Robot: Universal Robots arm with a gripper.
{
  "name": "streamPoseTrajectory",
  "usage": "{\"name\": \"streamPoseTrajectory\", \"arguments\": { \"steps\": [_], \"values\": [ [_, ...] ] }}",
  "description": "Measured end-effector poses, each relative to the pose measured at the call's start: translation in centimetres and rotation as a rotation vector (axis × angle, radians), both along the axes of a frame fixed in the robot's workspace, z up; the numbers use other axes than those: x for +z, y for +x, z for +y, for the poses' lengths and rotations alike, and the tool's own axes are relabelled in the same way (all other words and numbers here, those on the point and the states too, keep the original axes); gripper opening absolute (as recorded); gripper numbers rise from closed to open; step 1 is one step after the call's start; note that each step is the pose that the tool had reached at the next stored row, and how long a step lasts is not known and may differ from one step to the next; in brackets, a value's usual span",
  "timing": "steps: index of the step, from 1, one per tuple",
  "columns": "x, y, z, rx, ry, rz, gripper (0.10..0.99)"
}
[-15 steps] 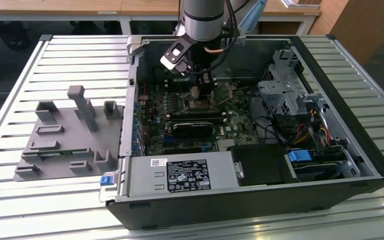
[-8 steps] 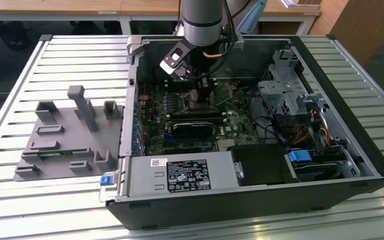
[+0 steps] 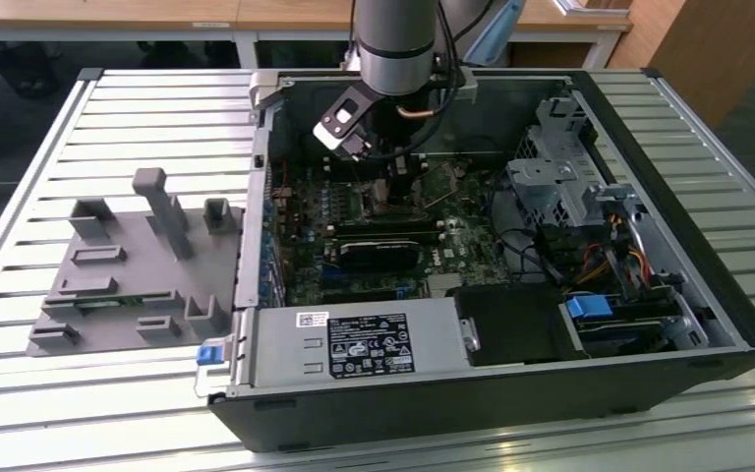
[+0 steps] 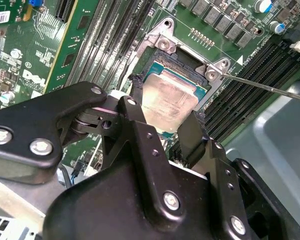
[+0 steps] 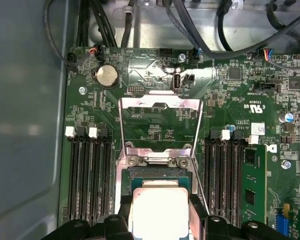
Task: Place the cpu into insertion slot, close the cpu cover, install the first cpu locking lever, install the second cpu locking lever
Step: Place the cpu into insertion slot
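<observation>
I'm in the far half of the open computer case (image 3: pixel 483 413), low over the motherboard (image 5: pixel 155 75). cpu cover (image 5: pixel 159 103) is swung open, off the insertion slot (image 5: pixel 157 173). My gripper (image 4: pixel 162 112) is clamped on opposite edges of the cpu (image 4: pixel 167 97), right over the slot; can't tell if seated.

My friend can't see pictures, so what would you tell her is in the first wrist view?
The gripper holds the cpu, a silvery square chip, between its black jaws at the insertion slot. Past the slot, the cpu cover, a metal frame, is flipped open over the green motherboard, with long black memory slots on both sides.
</observation>
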State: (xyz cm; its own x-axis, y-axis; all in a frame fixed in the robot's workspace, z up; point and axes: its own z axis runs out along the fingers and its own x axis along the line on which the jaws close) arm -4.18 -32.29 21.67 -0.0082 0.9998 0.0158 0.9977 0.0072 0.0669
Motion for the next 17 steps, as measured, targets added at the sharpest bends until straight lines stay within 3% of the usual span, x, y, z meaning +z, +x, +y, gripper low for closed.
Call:
{"name": "streamPoseTrajectory", "arguments": {
  "steps": [6,17],
  "values": [
    [-0.49,-0.01,0.01,-0.037,0.000,0.0004,0.529],
    [-1.24,0.01,0.04,-0.042,0.000,0.0022,0.529]
  ]
}}
